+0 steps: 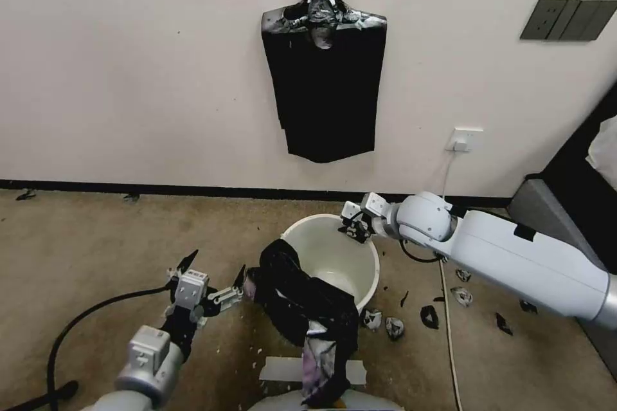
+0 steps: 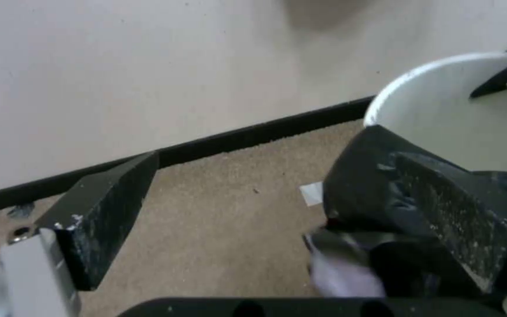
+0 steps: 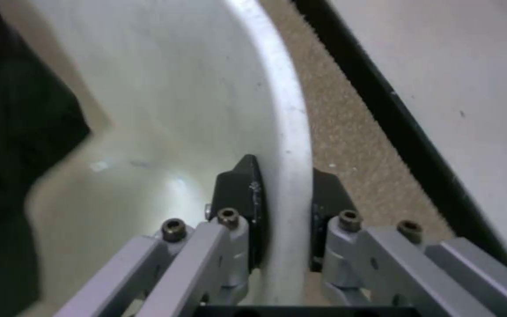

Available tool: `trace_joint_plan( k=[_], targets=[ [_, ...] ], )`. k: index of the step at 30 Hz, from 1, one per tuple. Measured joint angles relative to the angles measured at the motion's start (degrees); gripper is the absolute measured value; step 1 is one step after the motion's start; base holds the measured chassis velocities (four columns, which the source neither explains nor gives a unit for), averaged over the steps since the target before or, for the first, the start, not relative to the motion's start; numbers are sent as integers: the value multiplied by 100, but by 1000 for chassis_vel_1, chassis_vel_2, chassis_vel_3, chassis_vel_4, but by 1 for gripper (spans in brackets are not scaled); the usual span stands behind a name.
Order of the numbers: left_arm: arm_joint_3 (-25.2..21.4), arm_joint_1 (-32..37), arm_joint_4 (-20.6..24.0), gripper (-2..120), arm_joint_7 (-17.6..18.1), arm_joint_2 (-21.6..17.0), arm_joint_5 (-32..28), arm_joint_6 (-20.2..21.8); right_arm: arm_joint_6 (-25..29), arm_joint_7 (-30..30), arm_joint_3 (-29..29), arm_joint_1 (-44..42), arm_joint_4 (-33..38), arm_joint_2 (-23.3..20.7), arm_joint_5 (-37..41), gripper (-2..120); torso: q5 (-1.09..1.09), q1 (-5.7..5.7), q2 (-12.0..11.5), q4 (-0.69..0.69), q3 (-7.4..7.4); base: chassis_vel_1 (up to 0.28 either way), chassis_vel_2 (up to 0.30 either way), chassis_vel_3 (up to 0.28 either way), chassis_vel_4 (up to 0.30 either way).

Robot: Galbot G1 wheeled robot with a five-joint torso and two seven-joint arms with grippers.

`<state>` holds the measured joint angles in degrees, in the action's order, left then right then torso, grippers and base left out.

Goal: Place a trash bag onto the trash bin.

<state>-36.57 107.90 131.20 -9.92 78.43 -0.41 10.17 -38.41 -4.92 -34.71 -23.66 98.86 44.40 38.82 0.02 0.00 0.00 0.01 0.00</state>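
gripping the far rim of the round cream-white plastic trash bin [image 1: 334, 256], the right gripper [image 1: 353, 229] has one pad inside the wall and one outside, clenched on the rim itself [image 3: 292, 176]; judged purpose: to steady the bin while the bag is worked over it.

the thin glossy black plastic trash bag [image 1: 308, 308] is draped over the near rim, on the side of the bin opposite the right gripper, part hanging inside and part trailing down the outer wall toward the carpet. it covers a portion of the rim, not the whole mouth; the fitting is judged incomplete.

the left gripper [image 1: 209, 289] is held up, just beside the bag's outer fold, fingers spread wide and holding nothing. one fingertip [image 2: 459, 207] lies against or very near the bag material; contact cannot be confirmed.

small black plastic scraps [image 1: 427, 316] lie on the carpet below the right arm.
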Motion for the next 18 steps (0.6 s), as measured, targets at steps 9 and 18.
trace_joint_plan(
  k=[9, 18],
  targets=[
    [30, -20, -84, 100, 4, 0, -15, 8, -145, 1949, 1747, -1619, 891, 104, 1867, 10, 0, 0, 0, -1, 0, 0, 0, 0, 0],
    [75, -1, -97, 100, 8, 44, -19, 19, 252, 3521, 2915, -2954, 1606, 711, 3113, 9, -1, 0, 0, 0, 0, 0, 0, 0, 0]
  ],
)
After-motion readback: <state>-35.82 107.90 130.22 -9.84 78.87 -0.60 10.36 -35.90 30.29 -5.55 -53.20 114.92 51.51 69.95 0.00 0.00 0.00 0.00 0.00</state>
